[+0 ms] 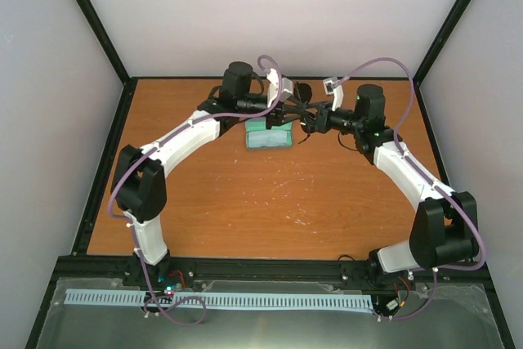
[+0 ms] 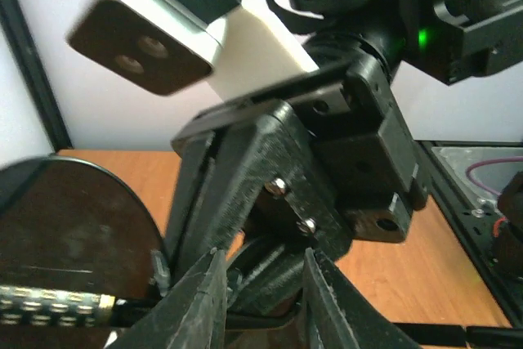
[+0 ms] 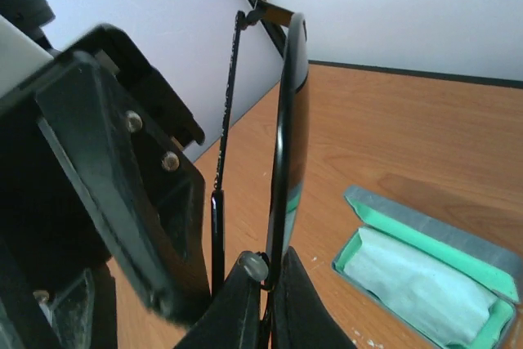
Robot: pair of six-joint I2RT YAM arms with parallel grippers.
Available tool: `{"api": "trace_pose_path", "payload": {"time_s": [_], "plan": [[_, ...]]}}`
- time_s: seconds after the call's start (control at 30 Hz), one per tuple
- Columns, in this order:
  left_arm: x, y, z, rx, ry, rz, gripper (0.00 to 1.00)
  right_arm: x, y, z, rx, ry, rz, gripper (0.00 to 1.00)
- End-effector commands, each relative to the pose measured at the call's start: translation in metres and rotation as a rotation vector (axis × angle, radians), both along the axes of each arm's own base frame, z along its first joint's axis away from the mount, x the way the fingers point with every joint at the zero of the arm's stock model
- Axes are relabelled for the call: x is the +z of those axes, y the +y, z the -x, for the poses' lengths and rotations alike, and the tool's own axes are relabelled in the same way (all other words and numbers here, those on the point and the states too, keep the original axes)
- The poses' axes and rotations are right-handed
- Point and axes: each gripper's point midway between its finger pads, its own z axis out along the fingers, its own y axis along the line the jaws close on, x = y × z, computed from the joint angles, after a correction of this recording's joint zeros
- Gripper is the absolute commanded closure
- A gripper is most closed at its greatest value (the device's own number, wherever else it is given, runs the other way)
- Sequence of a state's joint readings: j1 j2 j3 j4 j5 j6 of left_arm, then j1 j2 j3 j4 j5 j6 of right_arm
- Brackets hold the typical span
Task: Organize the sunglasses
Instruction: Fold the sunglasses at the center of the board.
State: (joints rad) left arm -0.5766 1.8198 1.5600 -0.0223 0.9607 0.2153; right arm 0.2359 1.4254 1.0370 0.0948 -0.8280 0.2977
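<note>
Gripping the bridge of the sunglasses point(image 3: 290, 120), the right end effector point(image 3: 268, 288) is clamped on them. They stand upright and edge-on in the middle of its wrist view, lifted off the bench point(image 3: 392, 128). The left end effector point(image 2: 263, 275) is close beside it in the upper centre of the overhead view. There is a gap between its fingers, and I cannot tell whether it holds anything. At lower right of the right wrist view lies an open case point(image 3: 409, 220), green inside, with a pale cloth point(image 3: 417, 284) in it.

sunglasses point(image 3: 288, 120): 1 | case point(image 3: 409, 224): 1 | cloth point(image 3: 417, 284): 1 | robot arms point(image 1: 176, 145): 2 | table point(image 1: 270, 202): 1
</note>
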Motion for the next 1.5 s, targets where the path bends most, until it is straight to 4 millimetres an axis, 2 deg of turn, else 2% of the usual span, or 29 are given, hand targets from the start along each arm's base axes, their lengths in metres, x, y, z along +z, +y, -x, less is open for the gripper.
{"api": "trace_pose_path", "payload": {"time_s": [0.0,0.1,0.17,0.23,0.37,0.47,0.57,0.67,0.73,0.8,0.97,1.17,1.27,1.47], "plan": [[-0.013,-0.013,-0.013,0.017,-0.001,-0.021,0.72,0.036,0.005,0.024,0.090,-0.064,-0.053,0.97],[-0.026,-0.015,-0.029,0.072,0.001,-0.071,0.72,0.040,0.004,0.028,0.096,-0.068,-0.051,0.97],[-0.023,-0.015,-0.035,0.096,-0.033,-0.080,0.72,0.034,-0.004,0.017,0.008,-0.048,-0.011,0.97],[-0.009,-0.009,-0.037,0.119,-0.083,-0.060,0.69,0.020,-0.022,-0.004,-0.164,-0.009,0.058,0.97],[0.015,-0.001,-0.047,0.197,-0.120,-0.058,0.50,-0.006,-0.058,-0.034,-0.401,0.052,0.143,0.97],[0.018,0.009,-0.054,0.232,-0.135,-0.063,0.48,-0.020,-0.083,-0.052,-0.484,0.114,0.139,0.97],[0.022,0.022,-0.060,0.253,-0.122,-0.056,0.54,-0.030,-0.099,-0.068,-0.494,0.153,0.151,0.97],[0.024,0.031,-0.061,0.267,-0.106,-0.052,0.72,-0.037,-0.106,-0.083,-0.452,0.189,0.164,0.97],[0.017,0.034,-0.056,0.254,-0.087,-0.058,0.81,-0.041,-0.112,-0.095,-0.425,0.231,0.145,0.97],[0.008,0.035,-0.043,0.211,-0.051,-0.062,0.86,-0.038,-0.110,-0.104,-0.374,0.249,0.128,0.97],[-0.005,0.027,-0.007,0.075,0.015,-0.052,0.90,-0.031,-0.098,-0.116,-0.289,0.274,0.083,0.97],[-0.008,0.004,0.023,-0.036,0.032,-0.050,0.89,-0.034,-0.076,-0.102,-0.227,0.277,0.078,0.97],[-0.004,-0.005,0.029,-0.073,0.056,-0.033,0.89,-0.039,-0.065,-0.092,-0.200,0.284,0.087,0.97],[0.000,-0.017,0.038,-0.116,0.067,-0.020,0.88,-0.037,-0.060,-0.080,-0.189,0.276,0.078,0.97]]}}
